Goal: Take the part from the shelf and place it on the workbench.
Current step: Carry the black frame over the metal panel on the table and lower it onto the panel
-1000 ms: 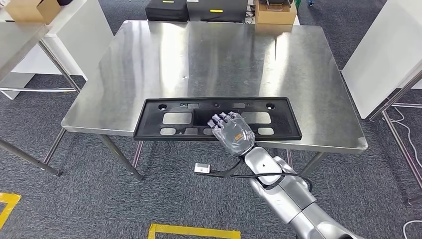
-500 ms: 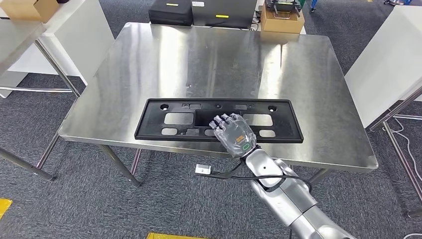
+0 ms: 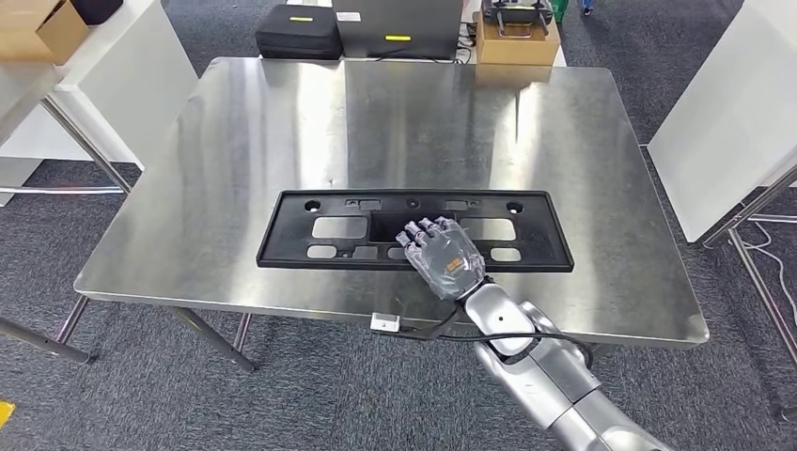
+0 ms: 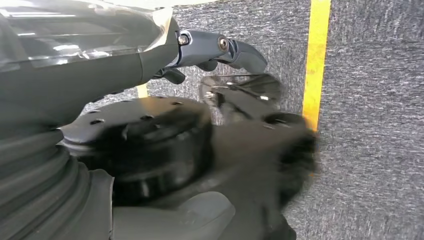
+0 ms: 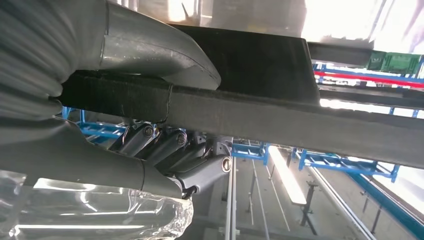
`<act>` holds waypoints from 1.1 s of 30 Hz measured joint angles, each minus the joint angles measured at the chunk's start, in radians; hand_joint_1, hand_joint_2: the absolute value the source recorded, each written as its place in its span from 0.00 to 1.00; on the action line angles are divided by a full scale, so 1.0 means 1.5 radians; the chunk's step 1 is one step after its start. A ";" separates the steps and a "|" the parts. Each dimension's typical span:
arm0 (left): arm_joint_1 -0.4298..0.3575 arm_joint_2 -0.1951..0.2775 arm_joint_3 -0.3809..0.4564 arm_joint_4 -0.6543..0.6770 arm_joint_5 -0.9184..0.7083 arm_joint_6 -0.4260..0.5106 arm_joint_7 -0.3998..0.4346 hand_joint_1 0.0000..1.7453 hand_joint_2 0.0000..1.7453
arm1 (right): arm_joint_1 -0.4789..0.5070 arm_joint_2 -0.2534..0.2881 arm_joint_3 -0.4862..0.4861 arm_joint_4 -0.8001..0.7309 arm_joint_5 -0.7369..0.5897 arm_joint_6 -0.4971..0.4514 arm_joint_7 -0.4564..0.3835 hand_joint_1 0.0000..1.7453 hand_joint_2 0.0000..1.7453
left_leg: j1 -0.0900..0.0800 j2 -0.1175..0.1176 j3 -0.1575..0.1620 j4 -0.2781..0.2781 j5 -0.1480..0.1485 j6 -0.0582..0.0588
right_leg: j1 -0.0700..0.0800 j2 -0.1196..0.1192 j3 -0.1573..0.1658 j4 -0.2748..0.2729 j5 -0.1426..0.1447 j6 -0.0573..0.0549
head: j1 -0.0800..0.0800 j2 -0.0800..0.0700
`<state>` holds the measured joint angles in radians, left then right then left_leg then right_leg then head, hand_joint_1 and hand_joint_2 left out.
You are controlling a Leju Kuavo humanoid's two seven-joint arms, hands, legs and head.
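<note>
Head view: a long, flat black plastic frame with rectangular cut-outs and small round holes (image 3: 414, 231) lies over the near half of the square brushed-steel worktop (image 3: 282, 132), its long side running 9 to 3 o'clock. The right hand (image 3: 442, 257), wrapped in clear film, grips the frame's near edge just right of the middle, its fingers (image 3: 421, 228) curled over the top into the central opening. At 12 o'clock past the worktop sit a black case (image 3: 298, 31) and a brown cardboard box (image 3: 515, 39) on a white surface.

Left wrist view: the left hand (image 4: 200, 55) hangs over grey carpet beside a yellow floor stripe (image 4: 316, 60); whether its fingers are apart or together I cannot tell.

Right wrist view: seen from beneath, the thick grey thumb (image 5: 165, 55) presses one face of the frame's edge (image 5: 280, 120) while the dark fingers (image 5: 165, 145) clamp the other.
</note>
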<state>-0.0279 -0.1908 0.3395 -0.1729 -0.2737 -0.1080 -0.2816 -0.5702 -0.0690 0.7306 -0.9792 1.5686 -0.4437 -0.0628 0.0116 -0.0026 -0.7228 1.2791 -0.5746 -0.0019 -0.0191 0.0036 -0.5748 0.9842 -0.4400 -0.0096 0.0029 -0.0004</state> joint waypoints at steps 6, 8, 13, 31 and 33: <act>0.000 0.001 0.000 0.000 -0.001 0.002 0.000 0.00 1.00 | -0.001 0.001 0.000 0.000 0.000 0.000 0.000 1.00 1.00 | -0.007 -0.002 0.035 -0.170 0.114 0.026 | 0.008 0.006 0.046 -0.004 -0.037 0.007 | 0.000 0.000; 0.000 0.001 0.001 0.000 -0.001 0.004 0.001 0.00 1.00 | -0.002 0.001 0.000 0.000 0.000 -0.001 0.000 1.00 1.00 | -0.011 -0.003 0.046 -0.186 0.116 0.033 | 0.012 0.009 0.055 -0.001 -0.039 0.017 | 0.000 0.000; -0.002 -0.001 0.001 0.000 -0.001 0.006 0.001 0.00 1.00 | -0.006 0.000 -0.002 -0.001 -0.001 -0.001 0.000 1.00 1.00 | -0.008 -0.004 0.081 -0.198 0.114 0.046 | 0.011 0.006 -0.001 0.110 -0.062 0.028 | 0.000 0.000; -0.003 -0.001 0.004 0.000 -0.003 0.018 0.006 0.00 1.00 | -0.010 0.004 -0.002 0.004 -0.008 -0.002 -0.001 1.00 1.00 | 0.002 -0.004 0.016 -0.008 -0.003 0.003 | 0.003 0.001 0.012 -0.015 0.012 -0.003 | -0.004 0.000; -0.003 0.000 0.004 0.000 -0.006 0.027 0.010 0.00 1.00 | -0.010 0.005 -0.007 0.015 -0.020 -0.004 0.001 1.00 1.00 | 0.010 -0.001 0.009 -0.036 0.026 -0.005 | 0.000 0.002 0.017 -0.014 0.006 0.002 | -0.004 0.000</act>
<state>-0.0319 -0.1911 0.3452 -0.1724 -0.2820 -0.0674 -0.2669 -0.5849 -0.0616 0.7198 -0.9574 1.5381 -0.4494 -0.0620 0.0258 -0.0037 -0.7086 1.2244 -0.5357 -0.0089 -0.0191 0.0074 -0.5500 0.9630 -0.4304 -0.0071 -0.0033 -0.0004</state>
